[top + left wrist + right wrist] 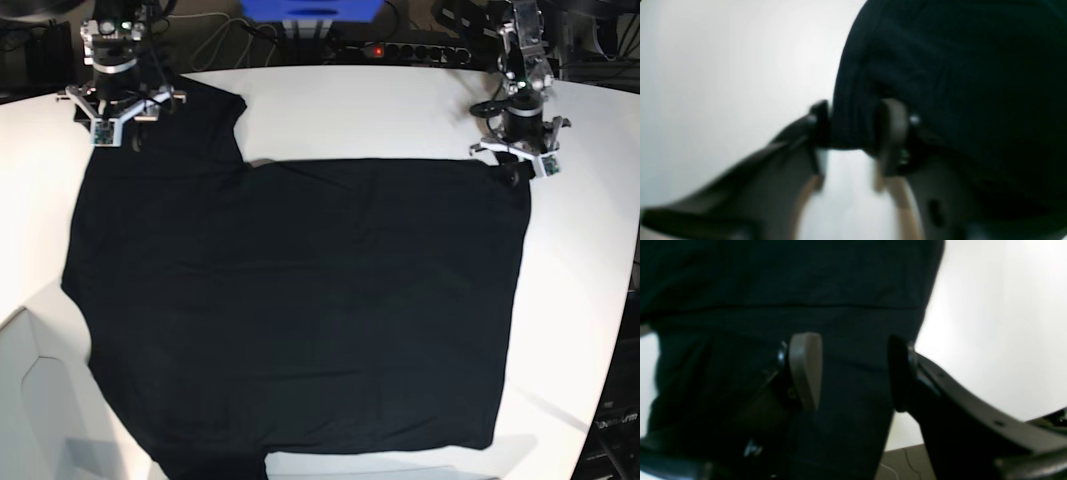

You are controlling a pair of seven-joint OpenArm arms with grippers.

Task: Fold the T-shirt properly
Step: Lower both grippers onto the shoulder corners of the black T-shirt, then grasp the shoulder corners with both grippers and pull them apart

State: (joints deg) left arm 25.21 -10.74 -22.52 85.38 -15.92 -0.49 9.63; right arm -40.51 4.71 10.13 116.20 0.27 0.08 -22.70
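Left claw (851,128) closing on blurred T-shirt (300,310) edge; right claw (853,371) apart, cloth hiding table behind

Base view is evenly lit from overhead and sharp enough; I see the white table (400,110) bright, with soft shadows beside the arms. The T-shirt (300,310) reads as near-featureless black, folds barely visible. Both wrist views are soft and out of focus. In the left wrist view the fingers (892,133) are smeared. The table (990,323) blows out to white glare in the right wrist view.
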